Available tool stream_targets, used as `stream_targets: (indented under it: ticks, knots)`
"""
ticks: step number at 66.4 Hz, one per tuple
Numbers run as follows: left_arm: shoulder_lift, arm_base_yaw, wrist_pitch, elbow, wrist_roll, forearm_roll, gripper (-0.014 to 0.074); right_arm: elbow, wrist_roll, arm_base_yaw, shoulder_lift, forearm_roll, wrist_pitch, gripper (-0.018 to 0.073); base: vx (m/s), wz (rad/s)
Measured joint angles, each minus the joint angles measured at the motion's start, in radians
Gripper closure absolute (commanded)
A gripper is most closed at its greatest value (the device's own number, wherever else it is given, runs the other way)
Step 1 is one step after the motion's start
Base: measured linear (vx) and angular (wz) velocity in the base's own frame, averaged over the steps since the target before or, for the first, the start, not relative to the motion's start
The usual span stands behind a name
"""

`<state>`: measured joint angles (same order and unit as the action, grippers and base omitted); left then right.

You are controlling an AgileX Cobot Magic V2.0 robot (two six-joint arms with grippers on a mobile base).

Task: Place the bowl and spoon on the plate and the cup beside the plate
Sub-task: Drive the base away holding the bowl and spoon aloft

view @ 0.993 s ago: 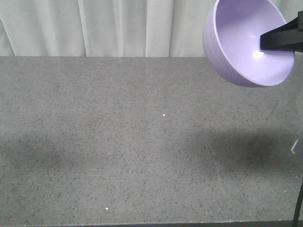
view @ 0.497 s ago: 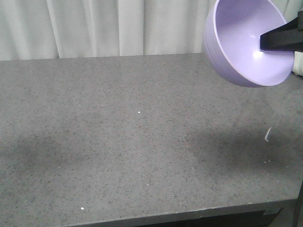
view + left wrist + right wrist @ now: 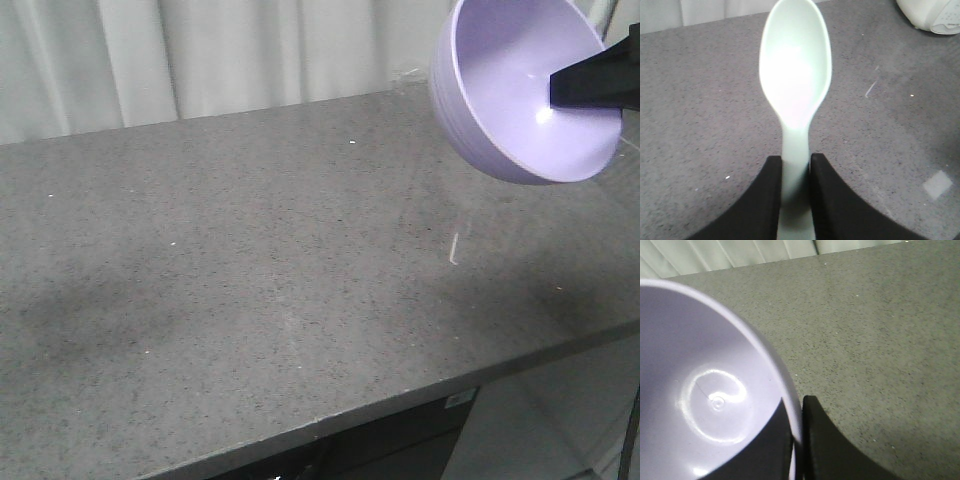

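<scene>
Bowl [image 3: 510, 90] hung tipped over the desk [image 3: 250, 280], rim pinched in the right claw [image 3: 796, 435], spoon [image 3: 796, 75] poked straight out ahead of the left claw [image 3: 795, 162] gripping its handle, and no plate showed in any view.

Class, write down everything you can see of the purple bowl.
The small round lavender-purple plastic bowl is smooth, plain, glossy and empty. It hangs tilted above the grey speckled table, its opening facing the front camera. The right claw pinches its rim, one finger inside, one outside; nothing else touches it.
</scene>
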<state>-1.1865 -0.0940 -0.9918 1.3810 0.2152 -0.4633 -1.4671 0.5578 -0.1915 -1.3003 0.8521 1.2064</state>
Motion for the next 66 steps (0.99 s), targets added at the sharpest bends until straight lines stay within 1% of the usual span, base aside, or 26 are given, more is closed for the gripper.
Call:
stream_targets:
  ticks: [66]
  knots:
    - [0.0, 0.0, 0.0, 0.0, 0.0, 0.0, 0.0604, 0.0, 0.0, 0.0, 0.0, 0.0, 0.0, 0.0565, -0.05, -0.46]
